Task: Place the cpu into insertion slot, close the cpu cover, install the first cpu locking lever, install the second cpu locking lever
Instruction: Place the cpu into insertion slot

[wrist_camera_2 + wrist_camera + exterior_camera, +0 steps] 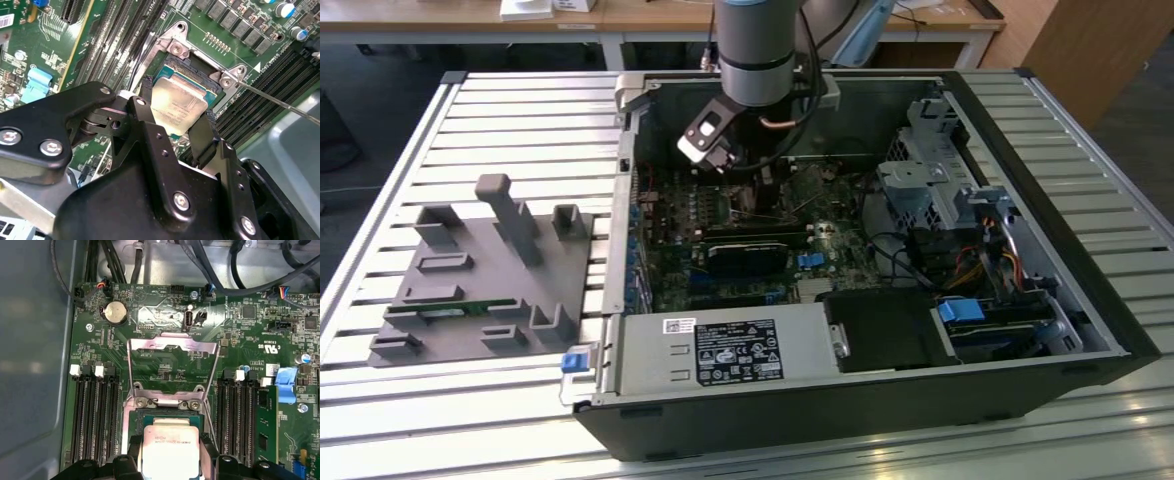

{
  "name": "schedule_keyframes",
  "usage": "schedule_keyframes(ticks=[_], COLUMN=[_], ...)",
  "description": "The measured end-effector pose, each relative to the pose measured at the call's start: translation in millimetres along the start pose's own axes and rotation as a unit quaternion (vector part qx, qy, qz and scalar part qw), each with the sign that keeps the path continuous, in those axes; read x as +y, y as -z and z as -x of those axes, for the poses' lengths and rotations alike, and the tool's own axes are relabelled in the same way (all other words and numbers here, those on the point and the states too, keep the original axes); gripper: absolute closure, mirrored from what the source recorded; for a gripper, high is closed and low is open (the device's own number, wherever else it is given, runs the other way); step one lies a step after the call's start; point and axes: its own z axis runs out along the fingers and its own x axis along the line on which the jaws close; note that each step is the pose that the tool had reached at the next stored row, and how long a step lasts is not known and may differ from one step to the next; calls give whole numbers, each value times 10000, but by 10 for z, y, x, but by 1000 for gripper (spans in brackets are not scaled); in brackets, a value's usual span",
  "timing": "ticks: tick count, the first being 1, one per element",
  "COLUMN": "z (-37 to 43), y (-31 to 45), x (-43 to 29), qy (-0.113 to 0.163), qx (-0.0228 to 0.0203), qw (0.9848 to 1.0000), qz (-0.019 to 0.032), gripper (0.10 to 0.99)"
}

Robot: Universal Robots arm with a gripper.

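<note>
Your gripper (177,105) is clenched on the cpu (175,97), 2 fingers (202,137) on opposite edges; in both wrist views it sits low over the insertion slot (197,65), whether seated cannot be told; judged light, stiff, slick-topped, fragile underneath, so hold edges only, level; beyond, the cpu cover (172,343) stands open, upright.

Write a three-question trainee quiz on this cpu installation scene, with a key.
1. True or false: the cpu cover lies shut over the insertion slot.
2. The gripper is shut on: A) a memory stick, B) the cpu, C) a cable.
3. On which side of the computer case in the exterior view does the grey fixture block lie?
Key: 1 false, it stands open; 2 B; 3 the exterior view's left.
</note>
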Motion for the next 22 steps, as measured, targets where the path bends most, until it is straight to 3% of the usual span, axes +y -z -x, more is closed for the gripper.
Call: schedule_keyframes(ticks=[22], z=[-24], y=[-108], x=[-18], qy=[-71], qx=[-7], qw=[10000], qz=[0], gripper=[545])
